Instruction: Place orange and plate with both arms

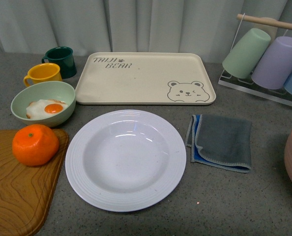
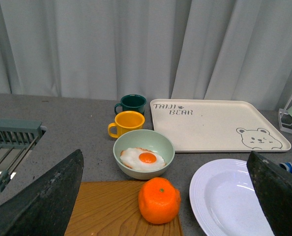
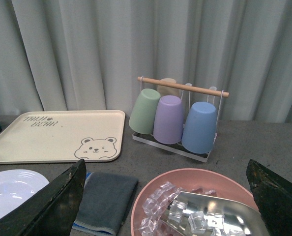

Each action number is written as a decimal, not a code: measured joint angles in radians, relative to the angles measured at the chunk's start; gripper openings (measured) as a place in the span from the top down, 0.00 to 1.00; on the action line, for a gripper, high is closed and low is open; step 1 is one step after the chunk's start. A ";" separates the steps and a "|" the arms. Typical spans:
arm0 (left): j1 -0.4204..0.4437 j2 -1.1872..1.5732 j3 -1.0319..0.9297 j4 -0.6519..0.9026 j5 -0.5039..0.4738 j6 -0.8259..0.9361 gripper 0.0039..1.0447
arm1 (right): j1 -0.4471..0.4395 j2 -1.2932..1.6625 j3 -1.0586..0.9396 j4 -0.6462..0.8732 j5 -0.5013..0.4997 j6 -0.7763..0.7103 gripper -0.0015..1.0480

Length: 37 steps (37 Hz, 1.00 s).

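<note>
The orange (image 1: 35, 144) sits on a wooden board (image 1: 13, 196) at the front left; it also shows in the left wrist view (image 2: 159, 200). The white ridged plate (image 1: 125, 160) lies empty on the table's middle front, and its edge shows in the left wrist view (image 2: 229, 201) and the right wrist view (image 3: 11, 191). Neither gripper shows in the front view. My left gripper (image 2: 165, 216) is open and empty short of the orange and the board, pointing level towards them. My right gripper (image 3: 170, 211) is open and empty short of a pink bowl, pointing level towards it.
A beige bear tray (image 1: 145, 78) lies behind the plate. A pale green bowl with a fried egg (image 1: 43, 103), a yellow mug (image 1: 43, 73) and a dark green mug (image 1: 61, 61) stand at the left. A grey cloth (image 1: 222, 141), a cup rack (image 1: 266, 59) and a pink bowl of ice (image 3: 200, 206) are at the right.
</note>
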<state>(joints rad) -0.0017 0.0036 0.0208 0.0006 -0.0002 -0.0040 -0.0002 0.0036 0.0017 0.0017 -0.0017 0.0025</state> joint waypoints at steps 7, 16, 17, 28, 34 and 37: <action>0.000 0.000 0.000 0.000 0.000 0.000 0.06 | 0.000 0.000 0.000 0.000 0.000 0.000 0.09; 0.000 0.000 0.000 0.000 0.000 0.000 0.06 | 0.000 0.000 0.000 0.000 -0.001 0.000 0.09; 0.000 0.000 0.000 0.000 0.000 0.000 0.06 | 0.000 0.000 0.000 0.000 -0.001 0.000 0.09; 0.000 0.000 0.000 0.000 0.000 0.000 0.06 | 0.000 0.000 0.000 0.000 0.000 0.000 0.09; 0.000 0.001 0.000 -0.001 -0.002 -0.003 0.06 | 0.000 0.000 0.000 0.000 0.000 0.000 0.09; -0.013 0.069 0.030 -0.085 -0.035 -0.078 0.06 | 0.000 0.000 0.000 0.000 0.000 0.000 0.09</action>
<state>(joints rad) -0.0147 0.0731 0.0505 -0.0845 -0.0349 -0.0818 -0.0002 0.0036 0.0017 0.0017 -0.0017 0.0025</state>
